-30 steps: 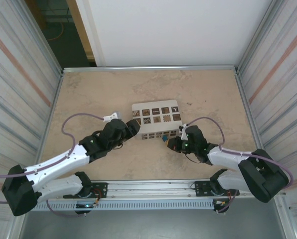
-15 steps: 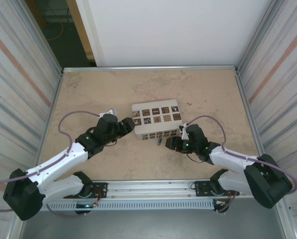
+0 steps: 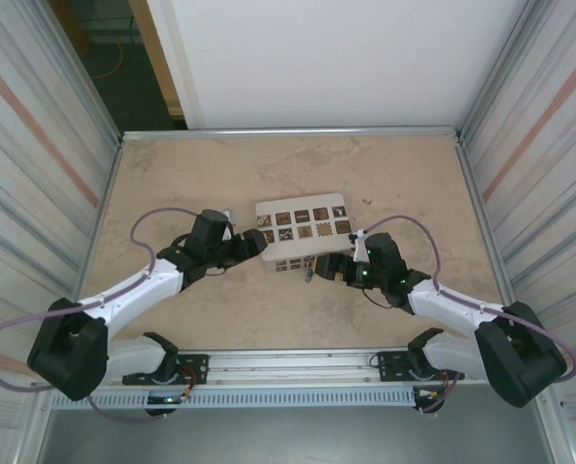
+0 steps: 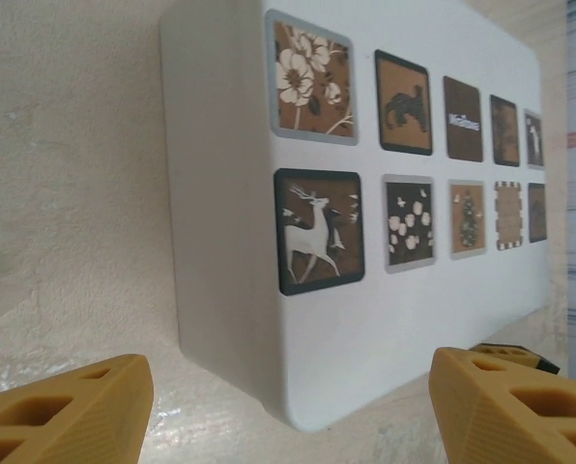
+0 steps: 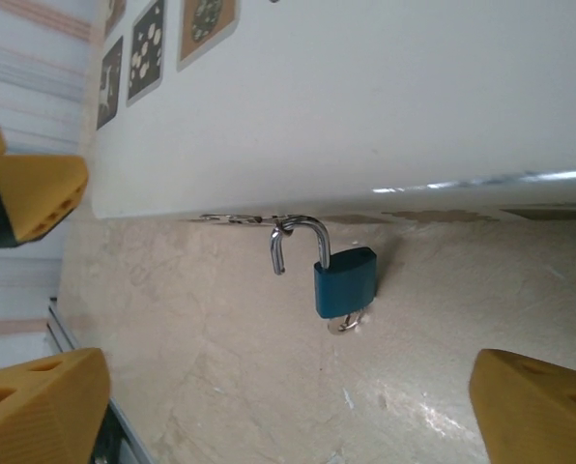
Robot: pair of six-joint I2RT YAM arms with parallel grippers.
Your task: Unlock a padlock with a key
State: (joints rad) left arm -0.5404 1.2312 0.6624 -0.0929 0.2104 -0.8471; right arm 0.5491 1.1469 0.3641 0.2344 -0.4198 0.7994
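- Beige marbled table is seen under both arms, and the task's things are gathered near its middle.
- In the right wrist view the right pincer is held apart, its orange fingers spread wide over bare table; nothing is gripped between them.
- Just ahead of that gap the padlock is found, lying on the table close against the long side wall of the white box.
- Its blue body is pointed away from the box, and the metal shackle is turned toward the box's base with one end free of the body.
- The key is made out as a small metal bit touching the end of the body opposite the shackle; whether it is seated in the keyhole cannot be told.
- In the left wrist view the left pincer is likewise held apart, its fingers set to either side of the box's near corner; contact with the box cannot be judged.
- From above, the left pincer is placed at the box's left end and the right pincer at its near long side, with the padlock between the right pincer and the box.
- Dark patterned squares are carried on the top of the box in two rows.
- The table is enclosed by corrugated side walls and a white panel at the back.
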